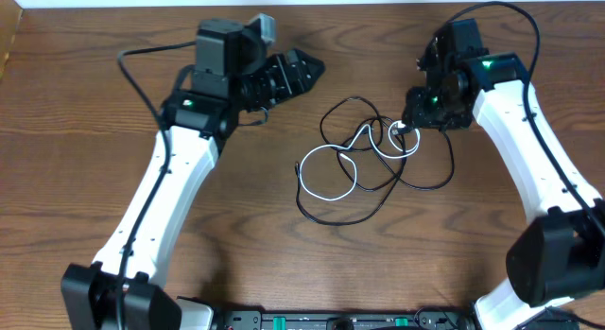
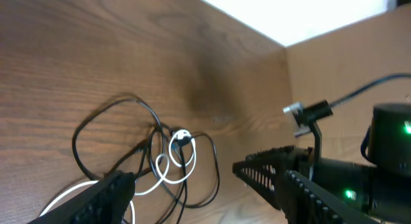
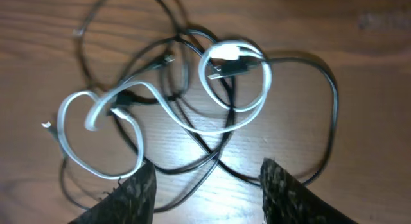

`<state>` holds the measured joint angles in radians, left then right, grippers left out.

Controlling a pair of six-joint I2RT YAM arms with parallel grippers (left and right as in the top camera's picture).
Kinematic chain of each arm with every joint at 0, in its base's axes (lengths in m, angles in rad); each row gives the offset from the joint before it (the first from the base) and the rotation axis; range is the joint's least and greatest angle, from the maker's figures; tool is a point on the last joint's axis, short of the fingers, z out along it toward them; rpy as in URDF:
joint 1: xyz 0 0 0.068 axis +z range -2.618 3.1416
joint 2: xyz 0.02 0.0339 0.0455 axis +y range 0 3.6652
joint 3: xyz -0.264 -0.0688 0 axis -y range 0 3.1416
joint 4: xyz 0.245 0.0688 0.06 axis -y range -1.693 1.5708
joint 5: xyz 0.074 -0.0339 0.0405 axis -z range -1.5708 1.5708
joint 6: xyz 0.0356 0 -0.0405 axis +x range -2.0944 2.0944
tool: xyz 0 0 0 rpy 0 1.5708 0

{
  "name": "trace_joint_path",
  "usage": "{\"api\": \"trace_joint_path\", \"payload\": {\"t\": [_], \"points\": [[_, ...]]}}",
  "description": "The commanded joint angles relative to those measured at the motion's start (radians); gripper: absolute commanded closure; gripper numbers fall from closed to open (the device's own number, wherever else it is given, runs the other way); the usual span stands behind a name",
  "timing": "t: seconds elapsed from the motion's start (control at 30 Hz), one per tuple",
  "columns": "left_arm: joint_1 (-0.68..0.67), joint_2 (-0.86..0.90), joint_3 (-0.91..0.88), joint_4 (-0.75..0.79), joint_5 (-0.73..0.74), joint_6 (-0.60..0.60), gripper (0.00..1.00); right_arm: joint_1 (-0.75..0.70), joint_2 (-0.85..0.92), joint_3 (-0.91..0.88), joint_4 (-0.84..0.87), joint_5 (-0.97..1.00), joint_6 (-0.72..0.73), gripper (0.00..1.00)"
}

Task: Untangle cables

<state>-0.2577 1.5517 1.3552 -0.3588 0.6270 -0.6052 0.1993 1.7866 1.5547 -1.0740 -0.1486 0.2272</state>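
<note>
The black cable and the white cable lie tangled in loops on the wooden table. My right gripper is open and hovers over the right end of the tangle. In the right wrist view its fingers straddle black strands, with the white cable and the black cable just ahead. My left gripper is open and empty, up and to the left of the cables. In the left wrist view its fingers frame the white cable and the black cable.
The table's far edge runs along the top of the overhead view. The right arm's own thick black wire loops above its wrist. A black bar lies at the table's front edge.
</note>
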Motion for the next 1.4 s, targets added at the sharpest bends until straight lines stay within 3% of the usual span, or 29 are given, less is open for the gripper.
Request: {"api": "trace_joint_path", "payload": {"t": [0.0,0.37,0.97,1.07,1.13,1.17,1.37], "points": [[-0.022,0.031,-0.008,0.001,0.011,0.026,0.25,-0.006,0.083,0.001,-0.018,0.083,0.076,0.52],[-0.024,0.058,-0.008,0.008,-0.037,0.026,0.25,-0.011,0.271,0.001,0.071,0.09,0.071,0.66],[-0.024,0.059,-0.008,0.008,-0.045,0.026,0.25,-0.016,0.407,0.001,0.063,0.165,0.094,0.69],[-0.024,0.059,-0.008,0.008,-0.045,0.026,0.25,-0.016,0.407,0.001,0.061,0.164,0.094,0.79],[-0.024,0.059,-0.008,0.008,-0.055,0.026,0.25,-0.015,0.407,0.001,0.052,0.164,0.093,0.96],[-0.024,0.059,-0.008,0.008,-0.06,0.025,0.25,-0.015,0.407,0.001,0.047,0.164,0.089,0.99],[-0.024,0.059,-0.008,0.008,-0.07,0.026,0.25,-0.014,0.333,0.042,-0.002,0.029,0.008,0.99]]}}
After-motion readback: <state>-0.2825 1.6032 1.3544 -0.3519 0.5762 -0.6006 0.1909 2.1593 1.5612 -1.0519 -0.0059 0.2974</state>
